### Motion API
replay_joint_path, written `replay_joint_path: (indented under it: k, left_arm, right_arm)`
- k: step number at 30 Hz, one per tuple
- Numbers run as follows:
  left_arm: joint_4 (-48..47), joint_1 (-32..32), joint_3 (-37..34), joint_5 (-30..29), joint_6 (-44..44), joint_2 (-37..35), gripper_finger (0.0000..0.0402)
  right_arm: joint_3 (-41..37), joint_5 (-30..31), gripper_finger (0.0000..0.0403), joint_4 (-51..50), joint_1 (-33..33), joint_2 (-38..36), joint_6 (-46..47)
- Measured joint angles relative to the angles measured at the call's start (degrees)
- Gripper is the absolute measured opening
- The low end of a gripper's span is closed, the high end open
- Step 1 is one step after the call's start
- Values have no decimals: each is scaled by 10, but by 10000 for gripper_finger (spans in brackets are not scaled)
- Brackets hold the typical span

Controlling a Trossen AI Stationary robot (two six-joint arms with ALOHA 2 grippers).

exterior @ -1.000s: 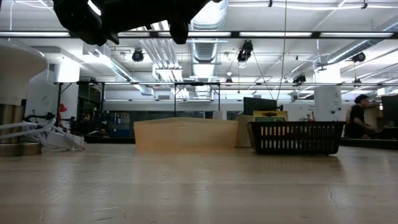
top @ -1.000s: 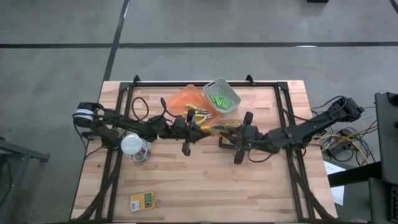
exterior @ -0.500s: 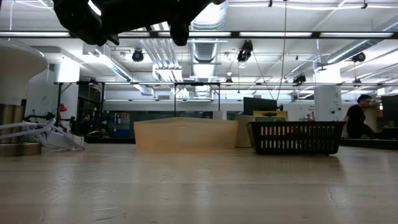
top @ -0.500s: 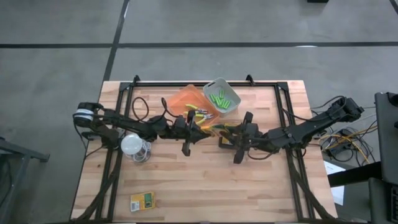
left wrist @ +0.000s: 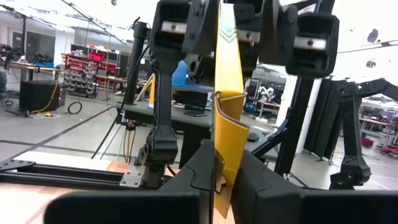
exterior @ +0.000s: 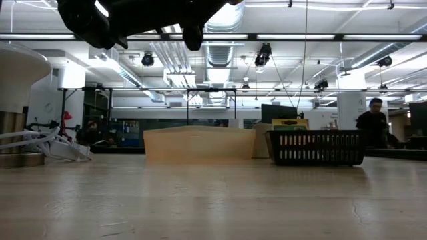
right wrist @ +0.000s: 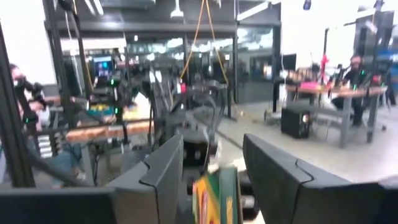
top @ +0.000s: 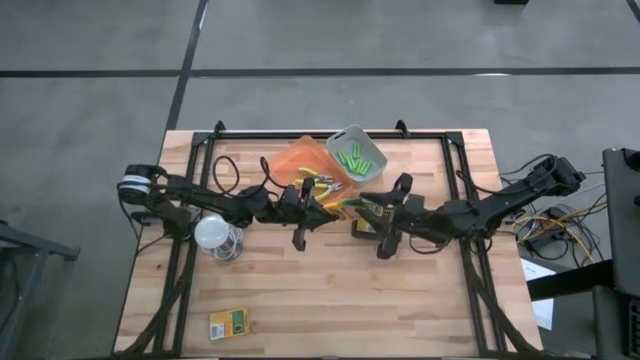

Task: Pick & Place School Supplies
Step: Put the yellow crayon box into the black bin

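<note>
In the centre of the high view both arms are reaching toward each other above the worktop (top: 400,300), the left gripper (left wrist: 219,163) fingers clenching a yellow box (left wrist: 227,93) on edge, while the right gripper (right wrist: 211,177) fingers are standing released around it.

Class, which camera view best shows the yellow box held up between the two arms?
The left wrist view: the yellow box fills the centre, edge-on, pinched by the left hand. The right wrist view shows only its blurred printed end between the open right hand. The high view mostly hides it under the arms; the low view misses it.
</note>
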Motion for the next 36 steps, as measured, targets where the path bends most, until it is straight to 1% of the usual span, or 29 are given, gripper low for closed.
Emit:
replay_joint_path:
  k: [4, 7, 9, 12, 15, 18, 23, 26, 28, 30, 36]
  left_arm:
    - [-1, 0, 0, 0, -25, 0, 28]
    - [-22, 2, 0, -3, -62, 0, 28]
    - [-53, 5, 1, -3, -90, 0, 27]
    - [-130, 9, 16, -5, -122, -1, 27]
    - [-241, 11, 48, -5, -133, -7, 28]
    - [-403, 12, 105, -5, -121, -16, 28]
    - [-710, 14, 244, -5, -50, -15, 29]
    - [-850, 18, 329, -6, -12, -3, 29]
    - [-913, 23, 377, -6, 9, 6, 30]
    - [-953, 30, 415, -6, 30, 16, 30]
    - [-1047, 58, 489, -7, 86, 56, 30]
  right_arm:
    - [0, -4, 173, 55, 4, -1, -43]
    - [0, -6, 173, 71, 16, -8, -73]
    - [0, -7, 171, 72, 26, -14, -86]
    - [0, -7, 169, 73, 43, -23, -99]
    - [0, -6, 169, 73, 59, -31, -109]
    - [0, -6, 169, 73, 73, -38, -110]
    - [0, -5, 169, 72, 89, -42, -127]
    - [0, -5, 169, 71, 94, -42, -133]
    - [0, -5, 169, 71, 94, -41, -133]
    - [0, -5, 169, 71, 94, -41, -133]
    - [0, -5, 169, 71, 94, -41, -133]
